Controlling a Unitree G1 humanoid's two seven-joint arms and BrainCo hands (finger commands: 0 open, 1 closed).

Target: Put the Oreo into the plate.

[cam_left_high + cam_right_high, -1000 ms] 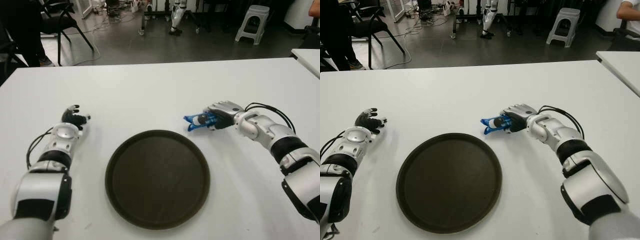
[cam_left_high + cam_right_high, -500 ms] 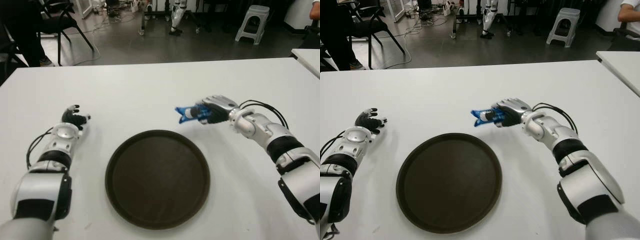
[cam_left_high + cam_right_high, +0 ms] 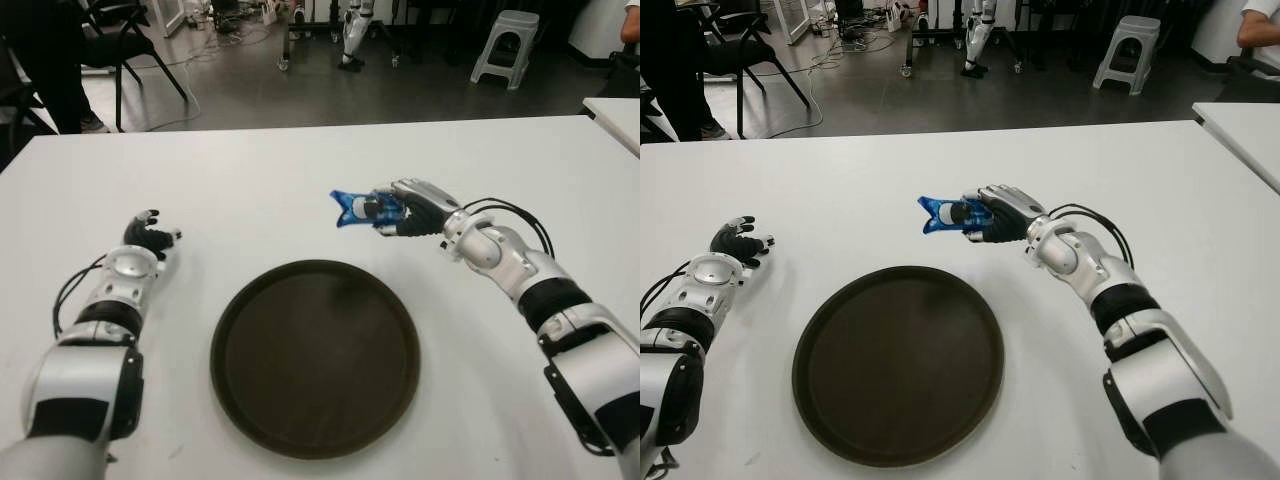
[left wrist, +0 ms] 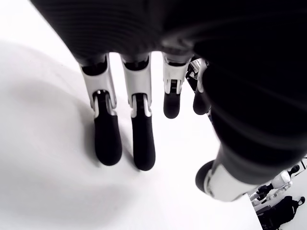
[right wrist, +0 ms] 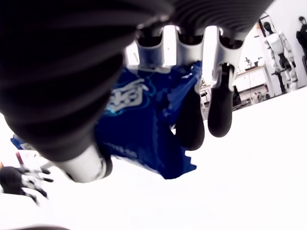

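Blue Oreo [image 3: 357,208] pack clenched in right hand [image 3: 405,212] beyond plate [image 3: 315,357] — wrist view shows its logo, left hand [image 3: 148,236] relaxed

Glossy blue foil Oreo packet [image 3: 358,209], centre frame, above a matt dark plate [image 3: 315,357] on a smooth white table [image 3: 250,190].

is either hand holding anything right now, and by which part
The right hand holds the blue Oreo packet by one end, the other end sticking out, beyond the plate. The left hand holds nothing.
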